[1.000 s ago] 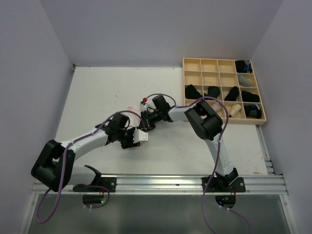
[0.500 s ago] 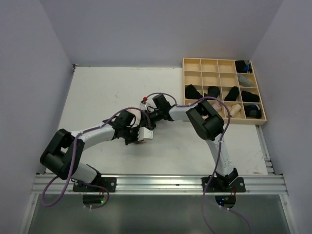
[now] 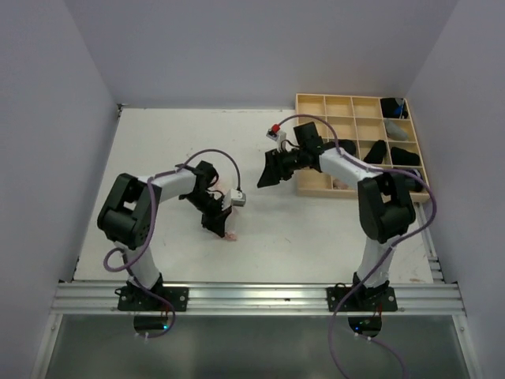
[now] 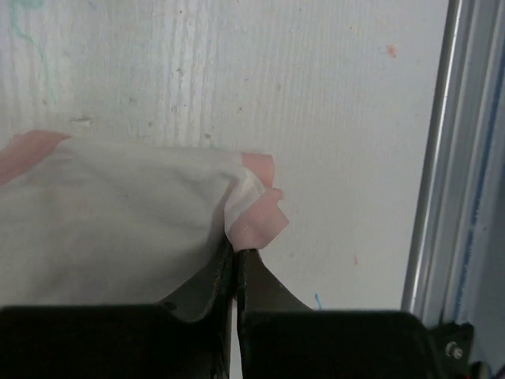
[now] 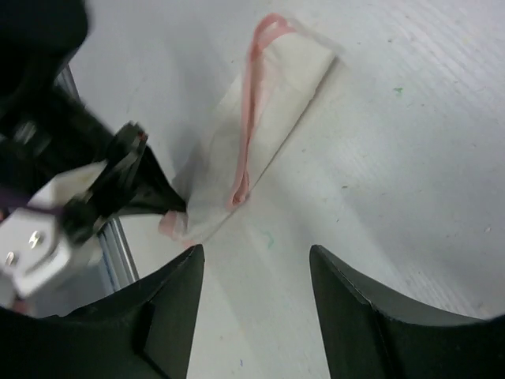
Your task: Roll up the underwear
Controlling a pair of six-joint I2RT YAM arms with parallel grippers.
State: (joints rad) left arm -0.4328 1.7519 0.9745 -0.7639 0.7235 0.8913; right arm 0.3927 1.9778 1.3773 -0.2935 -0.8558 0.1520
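The whitish underwear with pink edging [image 4: 118, 213] lies on the white table, folded into a long strip [image 5: 268, 118]. My left gripper [image 4: 237, 251] is shut on its pink-edged near corner, low over the table; in the top view it [image 3: 223, 229] sits left of centre with the pink corner [image 3: 230, 235] showing at its tip. My right gripper [image 5: 256, 268] is open and empty, raised above the table and apart from the cloth; in the top view it [image 3: 262, 180] is just left of the tray. Several black rolled underwear [image 3: 314, 148] sit in tray cells.
The pale wooden grid tray [image 3: 363, 97] stands at the back right, with black rolls and a beige item [image 3: 381, 178] in its cells. A metal rail [image 4: 442, 158] runs along the table's near edge, close to my left gripper. Grey walls enclose the table.
My right gripper let go of the cloth, opened and swung back right toward the tray. My left gripper stayed almost in place and closed on the cloth corner.
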